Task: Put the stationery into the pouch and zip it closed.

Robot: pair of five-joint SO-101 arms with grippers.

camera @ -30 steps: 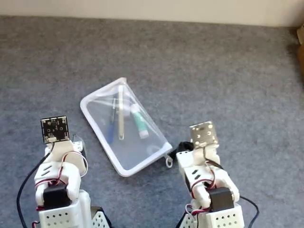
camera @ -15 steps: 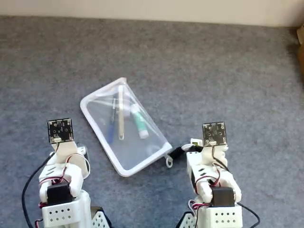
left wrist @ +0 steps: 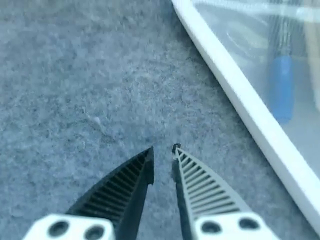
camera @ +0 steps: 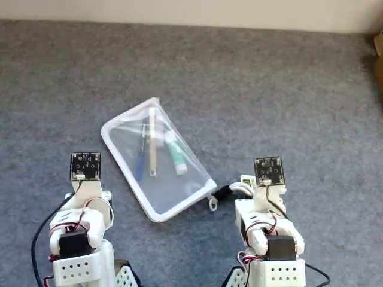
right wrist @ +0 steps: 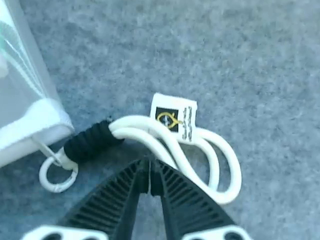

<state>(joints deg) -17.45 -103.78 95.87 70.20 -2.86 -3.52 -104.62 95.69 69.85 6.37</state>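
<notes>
Grey worktop covered in a felt or short-pile carpet cover, fuzzy mottled texture, runs across the whole high view. Same grey fuzzy cover shows close up in both wrist views, fibres and small light specks visible. Pale cream strip along the far edge of the worktop, plain, could be a wall or board, cannot tell which. Brown thing at the far right edge, cut off by the frame, wood-coloured, unidentifiable.
</notes>
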